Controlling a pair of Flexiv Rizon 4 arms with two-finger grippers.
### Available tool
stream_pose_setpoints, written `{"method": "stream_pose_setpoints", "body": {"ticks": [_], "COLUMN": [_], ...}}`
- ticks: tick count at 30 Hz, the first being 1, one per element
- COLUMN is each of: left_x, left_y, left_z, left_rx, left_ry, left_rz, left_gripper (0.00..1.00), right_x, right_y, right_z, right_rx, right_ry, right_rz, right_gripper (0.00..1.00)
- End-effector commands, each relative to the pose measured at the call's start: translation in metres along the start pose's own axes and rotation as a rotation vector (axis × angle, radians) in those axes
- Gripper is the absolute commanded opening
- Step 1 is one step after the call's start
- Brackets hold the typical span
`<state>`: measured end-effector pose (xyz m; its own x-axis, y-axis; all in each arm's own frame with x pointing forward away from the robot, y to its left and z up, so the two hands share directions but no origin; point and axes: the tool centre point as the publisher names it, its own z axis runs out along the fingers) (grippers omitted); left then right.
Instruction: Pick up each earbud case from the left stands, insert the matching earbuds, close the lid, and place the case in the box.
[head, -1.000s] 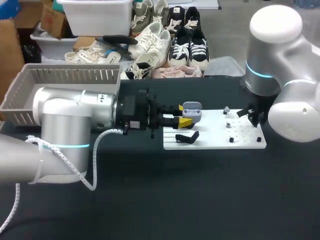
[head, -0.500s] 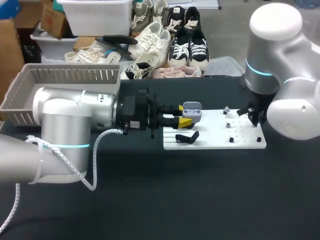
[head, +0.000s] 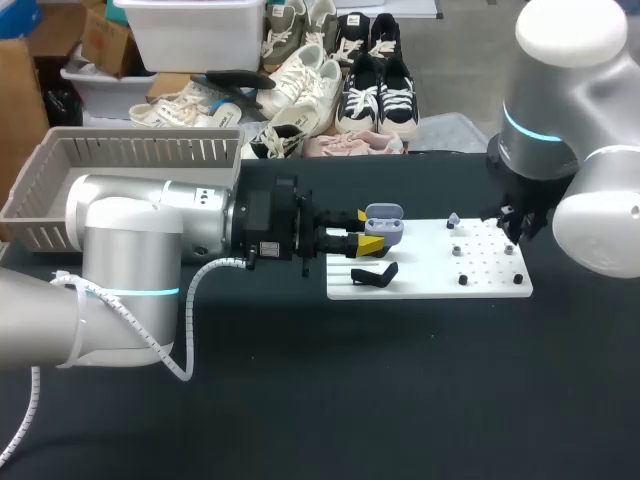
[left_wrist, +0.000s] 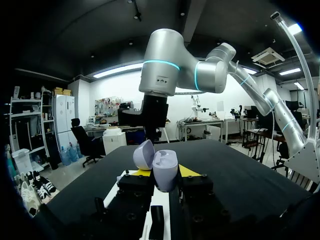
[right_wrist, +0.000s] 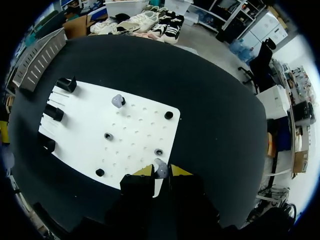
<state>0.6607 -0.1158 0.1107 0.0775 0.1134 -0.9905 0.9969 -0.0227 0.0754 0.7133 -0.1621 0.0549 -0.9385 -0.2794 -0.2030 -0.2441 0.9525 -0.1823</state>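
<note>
Two claws, both loaded. Left claw (head: 368, 231) grips the lavender earbud case (head: 385, 222) from both sides with the lid open. I judge that's so the cavity is presented for loading. The case hangs over the left edge of the white pegboard (head: 430, 288). Right claw (right_wrist: 161, 172) is pinched narrow on a small earbud (right_wrist: 160, 168) above the board's right side. Case is smooth, rounded plastic; pegboard flat, rigid, holed; tabletop (head: 400, 380) black cloth.
</note>
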Motion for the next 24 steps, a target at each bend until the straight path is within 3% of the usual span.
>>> {"method": "stream_pose_setpoints", "body": {"ticks": [1, 6, 12, 24], "left_x": [0.001, 0.001, 0.001, 0.001], "left_y": [0.001, 0.001, 0.001, 0.001], "left_z": [0.000, 0.000, 0.000, 0.000], "left_rx": [0.002, 0.002, 0.002, 0.002], "left_ry": [-0.001, -0.001, -0.001, -0.001], "left_rz": [0.000, 0.000, 0.000, 0.000], "left_gripper": [0.00, 0.00, 0.00, 0.00], "right_x": [0.018, 0.026, 0.036, 0.036], "right_y": [0.003, 0.018, 0.035, 0.035], "right_z": [-0.031, -0.056, -0.075, -0.075], "right_rx": [0.007, 0.017, 0.003, 0.003], "right_ry": [-0.034, 0.014, -0.008, -0.008], "right_rz": [0.021, 0.041, 0.025, 0.025], "right_gripper": [0.00, 0.00, 0.00, 0.00]}}
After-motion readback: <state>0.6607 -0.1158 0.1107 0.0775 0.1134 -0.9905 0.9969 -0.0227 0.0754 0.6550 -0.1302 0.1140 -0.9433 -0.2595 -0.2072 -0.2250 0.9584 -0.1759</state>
